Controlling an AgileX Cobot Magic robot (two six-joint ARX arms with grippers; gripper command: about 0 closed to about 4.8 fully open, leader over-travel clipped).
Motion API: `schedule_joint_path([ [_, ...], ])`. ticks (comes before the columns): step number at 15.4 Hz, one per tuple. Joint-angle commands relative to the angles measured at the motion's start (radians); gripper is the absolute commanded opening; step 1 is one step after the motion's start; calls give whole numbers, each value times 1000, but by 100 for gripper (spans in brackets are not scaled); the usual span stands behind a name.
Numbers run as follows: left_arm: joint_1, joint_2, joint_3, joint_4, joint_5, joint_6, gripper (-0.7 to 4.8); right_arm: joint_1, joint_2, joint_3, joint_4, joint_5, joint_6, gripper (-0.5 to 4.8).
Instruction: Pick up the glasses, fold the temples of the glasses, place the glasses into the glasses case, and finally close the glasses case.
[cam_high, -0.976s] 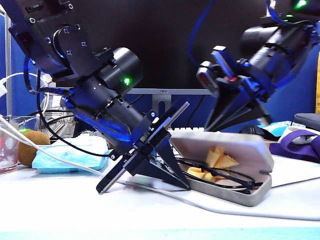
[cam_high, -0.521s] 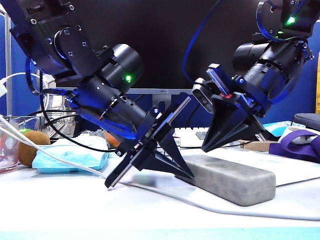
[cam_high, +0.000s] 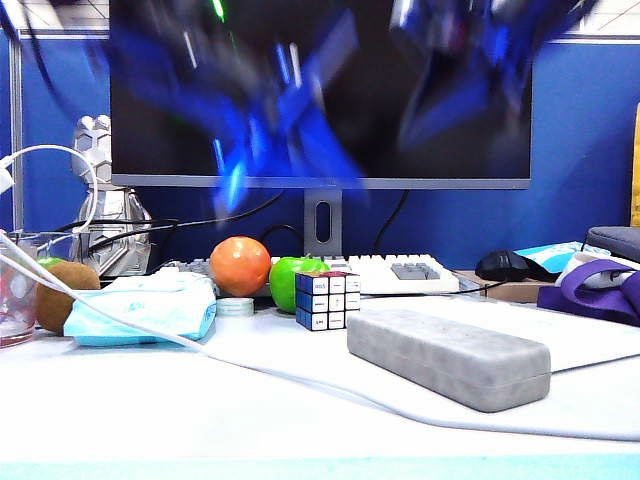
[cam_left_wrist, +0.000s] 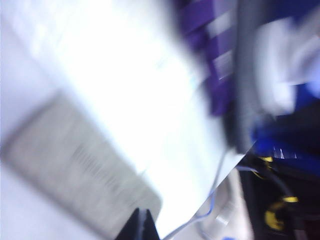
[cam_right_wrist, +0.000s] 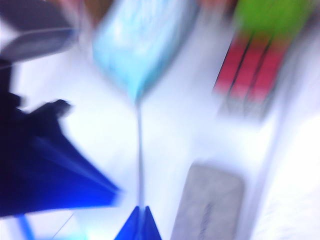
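The white table (cam_high: 150, 410) carries the oblong grey felt-textured glasses case (cam_high: 448, 356), lid shut, at about four o'clock in the exterior view. At twelve o'clock, high before the dark monitor (cam_high: 320, 100), both arms are blue blurs. The left gripper (cam_left_wrist: 142, 225) and right gripper (cam_right_wrist: 139, 225) each show fingertips pressed together, empty, above the case.

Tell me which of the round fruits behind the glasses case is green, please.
The apple beside the puzzle cube is green. The fruit left of it is orange-red, and the kiwi at the far left is brown.
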Motion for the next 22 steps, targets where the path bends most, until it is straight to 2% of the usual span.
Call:
schedule_joint_path([
  [1, -6, -199, 2, -9, -89, 243, -5, -1, -203, 2, 125, 86, 18, -5],
  [3, -7, -349, 2, -68, -175, 357, -6, 0, -353, 2, 161, 143, 23, -5],
  [4, -8, -434, 2, -125, -227, 454, -5, 0, -446, 2, 153, 208, 28, -5],
  [5, -8, -516, 2, -190, -257, 513, -5, 0, -534, -5, 126, 269, 32, -5],
  [6, -8, -628, 2, -292, -309, 576, -5, 0, -652, -60, 108, 285, 32, -5],
  [7, -8, -678, 2, -347, -311, 613, -5, 0, -710, -107, 112, 286, 32, -5],
  [10, -8, -867, 2, -591, -383, 664, -5, 0, -995, -426, 269, 336, 61, -5],
  [11, -8, -904, 1, -643, -396, 670, -5, -1, -1078, -526, 337, 381, 128, -5],
  [12, -8, -960, -12, -682, -399, 671, -5, 0, -1188, -648, 398, 485, 192, -5],
  [15, -8, -1070, -100, -689, -415, 688, -5, 0, -1331, -882, 444, 557, 191, -5],
  [17, -8, -1124, -168, -683, -411, 687, -6, 0, -1358, -1007, 463, 556, 203, -5],
  [20, -8, -1177, -262, -669, -401, 684, -5, 0, -1367, -1146, 486, 598, 312, -5],
  [22, -8, -1181, -305, -652, -327, 682, -5, 2, -1371, -1213, 493, 596, 312, -5],
])
